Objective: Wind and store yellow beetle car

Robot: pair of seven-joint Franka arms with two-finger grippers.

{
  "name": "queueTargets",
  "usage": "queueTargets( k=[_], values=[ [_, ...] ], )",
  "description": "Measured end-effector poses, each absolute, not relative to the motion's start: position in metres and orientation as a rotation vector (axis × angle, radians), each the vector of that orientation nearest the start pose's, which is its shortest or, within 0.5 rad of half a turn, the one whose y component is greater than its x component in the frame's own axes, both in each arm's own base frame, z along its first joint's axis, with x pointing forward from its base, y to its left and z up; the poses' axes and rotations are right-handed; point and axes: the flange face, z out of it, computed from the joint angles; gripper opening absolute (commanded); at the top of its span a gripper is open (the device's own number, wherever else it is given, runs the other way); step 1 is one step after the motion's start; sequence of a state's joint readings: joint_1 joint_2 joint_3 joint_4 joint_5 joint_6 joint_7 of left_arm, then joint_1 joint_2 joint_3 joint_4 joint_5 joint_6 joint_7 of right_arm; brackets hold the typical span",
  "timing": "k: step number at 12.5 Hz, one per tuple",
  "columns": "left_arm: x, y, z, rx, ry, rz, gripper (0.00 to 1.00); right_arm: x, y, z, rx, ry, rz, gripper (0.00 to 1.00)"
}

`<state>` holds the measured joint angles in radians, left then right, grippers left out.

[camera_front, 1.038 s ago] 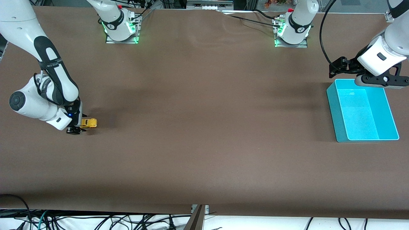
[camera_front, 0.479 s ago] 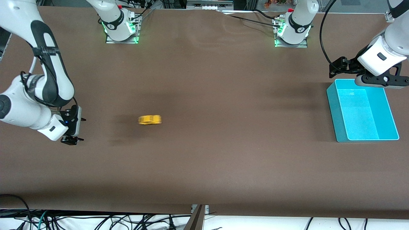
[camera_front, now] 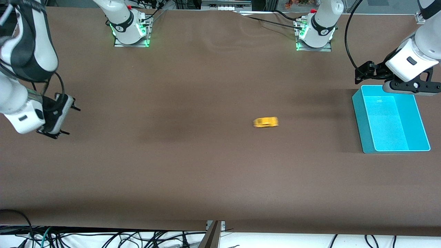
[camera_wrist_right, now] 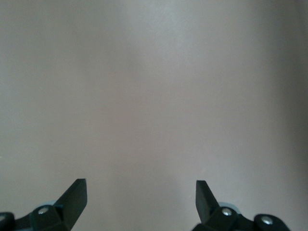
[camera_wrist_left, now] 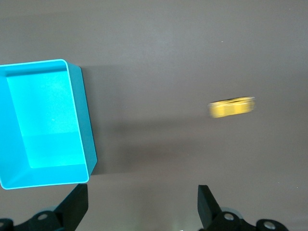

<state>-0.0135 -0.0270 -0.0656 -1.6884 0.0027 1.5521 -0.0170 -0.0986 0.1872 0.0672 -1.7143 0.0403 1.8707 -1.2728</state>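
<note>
Yellow beetle car (camera_front: 265,122) on the brown table (camera_front: 206,172), rolling alone toward the bin and held by neither arm; its outline is smeared in both the front view and the left wrist view (camera_wrist_left: 232,107), so windows and wheels cannot be made out. The car lies between the two ends of the table, closer to the left arm's end, and apart from the turquoise bin (camera_front: 358,113) with bare table between them. The bin, an open rectangular tray with nothing visible inside, sits on the table at the left arm's end (camera_wrist_left: 86,130).

Left gripper (camera_front: 367,71) hangs well above the bin's rim, at the corner farthest from the front camera; its jaws stand spread apart with nothing between them, the two dark fingers (camera_wrist_left: 208,204) framing bare tabletop in the left wrist view. The left arm waits there.

Right gripper (camera_front: 63,118) is raised over the right arm's end of the table, well apart from the car. Its jaws are likewise released and wide, and the right wrist view shows its fingers (camera_wrist_right: 204,197) with only plain brown surface between them.

Both arm bases (camera_front: 131,32) with green lights stand along the table edge farthest from the front camera.
</note>
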Motion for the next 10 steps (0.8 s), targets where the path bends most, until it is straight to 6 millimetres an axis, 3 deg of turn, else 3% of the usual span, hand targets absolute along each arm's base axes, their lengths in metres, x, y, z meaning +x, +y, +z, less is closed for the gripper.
queueTargets(
  k=[2,5,10],
  values=[
    [0.538,-0.043,0.583,-3.126,0.097,0.171,1.0,0.599,-0.017,0.507,-2.617,-1.654,-0.025,1.0],
    [0.538,-0.043,0.582,-3.126,0.098,0.172,1.0,0.584,-0.011,0.534,-2.777,-1.391,-0.032,1.0],
    [0.546,-0.045,0.562,-3.121,0.119,0.24,1.0,0.562,0.014,0.563,-3.035,-0.667,0.011,1.0]
  ],
)
